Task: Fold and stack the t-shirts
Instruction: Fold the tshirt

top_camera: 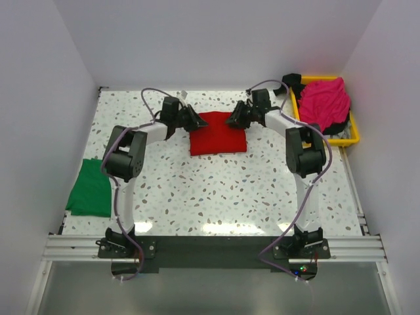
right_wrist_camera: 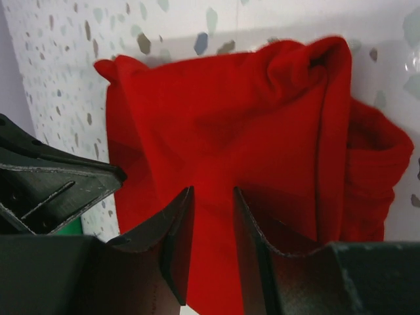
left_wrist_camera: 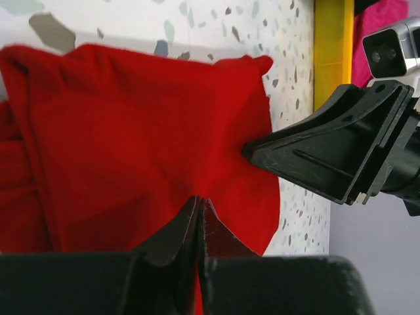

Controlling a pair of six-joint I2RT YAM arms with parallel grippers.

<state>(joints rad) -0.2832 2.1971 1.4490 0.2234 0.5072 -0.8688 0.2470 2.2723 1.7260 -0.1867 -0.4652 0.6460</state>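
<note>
A bright red t-shirt lies folded into a rough square at the back middle of the table. My left gripper is at its left edge. In the left wrist view, that gripper is shut with its tips over the red t-shirt, and I see no cloth bunched between them. My right gripper is at the shirt's right edge. It stands open over the red cloth. A green t-shirt lies folded at the table's left edge. A magenta-pink t-shirt is heaped in the yellow tray.
The yellow tray stands at the back right corner against the wall, with dark cloth under the pink shirt. White walls close in the table on the left, back and right. The arms' bases sit on the rail at the near edge.
</note>
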